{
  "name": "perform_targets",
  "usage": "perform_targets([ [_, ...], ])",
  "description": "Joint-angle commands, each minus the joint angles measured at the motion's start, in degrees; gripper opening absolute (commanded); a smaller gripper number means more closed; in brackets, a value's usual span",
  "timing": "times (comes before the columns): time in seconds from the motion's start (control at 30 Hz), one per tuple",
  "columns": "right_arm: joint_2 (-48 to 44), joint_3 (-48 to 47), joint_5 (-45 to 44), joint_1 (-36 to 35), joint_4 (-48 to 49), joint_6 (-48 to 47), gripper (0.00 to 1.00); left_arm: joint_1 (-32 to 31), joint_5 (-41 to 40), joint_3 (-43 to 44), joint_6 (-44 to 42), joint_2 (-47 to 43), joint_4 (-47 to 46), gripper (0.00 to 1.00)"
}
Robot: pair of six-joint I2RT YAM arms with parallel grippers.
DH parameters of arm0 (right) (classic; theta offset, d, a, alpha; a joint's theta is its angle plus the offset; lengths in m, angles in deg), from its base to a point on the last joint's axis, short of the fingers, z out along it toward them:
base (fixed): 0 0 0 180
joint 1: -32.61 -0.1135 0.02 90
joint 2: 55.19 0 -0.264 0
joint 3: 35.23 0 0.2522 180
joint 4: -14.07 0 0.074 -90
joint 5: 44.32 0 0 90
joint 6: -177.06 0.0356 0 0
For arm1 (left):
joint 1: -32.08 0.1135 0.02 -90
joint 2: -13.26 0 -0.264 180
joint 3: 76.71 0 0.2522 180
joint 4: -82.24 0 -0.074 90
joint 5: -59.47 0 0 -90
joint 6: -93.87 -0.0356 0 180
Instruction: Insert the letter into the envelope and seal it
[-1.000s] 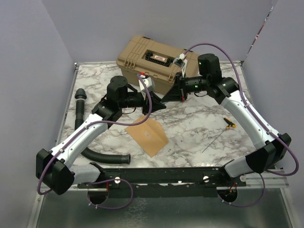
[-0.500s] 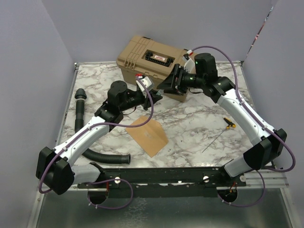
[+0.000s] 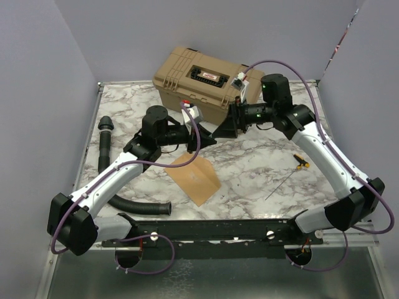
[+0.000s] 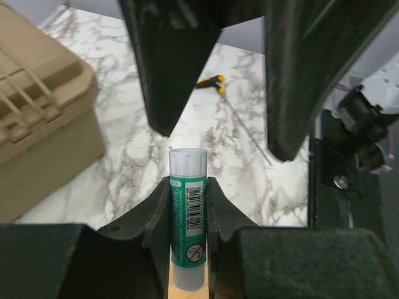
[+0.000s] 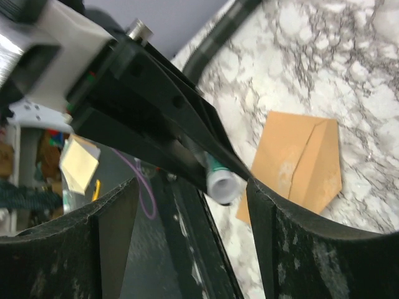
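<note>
Top view: you've got a white-and-grey marbled table (image 3: 262, 149) boxed in by plain lilac-grey walls (image 3: 37, 93). A tan case (image 3: 202, 78) sits at the far edge, about centre. A black ribbed hose (image 3: 140, 207) runs down the left edge and curls along the near edge. A yellow-handled tool (image 3: 302, 163) and a thin rod (image 3: 280, 185) lie toward the right edge. The envelope (image 3: 196, 179) lies flat on the table, toward the near edge, slightly left of centre. It's kraft brown and skewed to the table edges. The left gripper (image 3: 204, 138) and right gripper (image 3: 224, 129) meet tip to tip in the air, between the tan case and the envelope. You can't read how the jaws stand from here.

Left wrist view: your left gripper is clamped narrow on a glue stick (image 4: 187, 237), which has a green label, a barcode and a white cap pointing away from the wrist. The right gripper's fingers (image 4: 168, 62) stand either side of the cap, clear of it. The tan case is at the left, and the yellow-handled tool is further off on the marble.

Right wrist view: your right gripper is spread wide and grips nothing. The glue stick's white end sits between its fingers, close to one; you can't tell whether they touch. Below, the envelope lies on the marble. One end tapers to a point with a fold line across it, and there's a faint pale patch on its face.
</note>
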Motion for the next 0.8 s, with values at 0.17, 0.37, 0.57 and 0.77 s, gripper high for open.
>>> perform_targets([
  [0.17, 3.5, -1.1, 5.7, 0.1, -6.8, -9.6, 0.42, 1.9, 11.7, 2.0, 0.8, -1.1, 1.4, 0.0],
  [0.37, 3.2, 1.2, 7.2, 0.0, 1.3, -1.5, 0.29, 2.0, 10.7, 1.1, 0.8, -3.0, 1.6, 0.0],
  [0.57, 3.4, 2.9, 7.2, -0.3, 4.8, 1.7, 0.46, 2.3, 12.2, 2.6, 0.9, -1.5, 1.9, 0.0],
  [0.77, 2.9, 4.3, -0.2, -0.4, 8.1, 7.5, 0.12, 2.3, 13.5, 3.3, 0.6, -0.4, 1.9, 0.0],
])
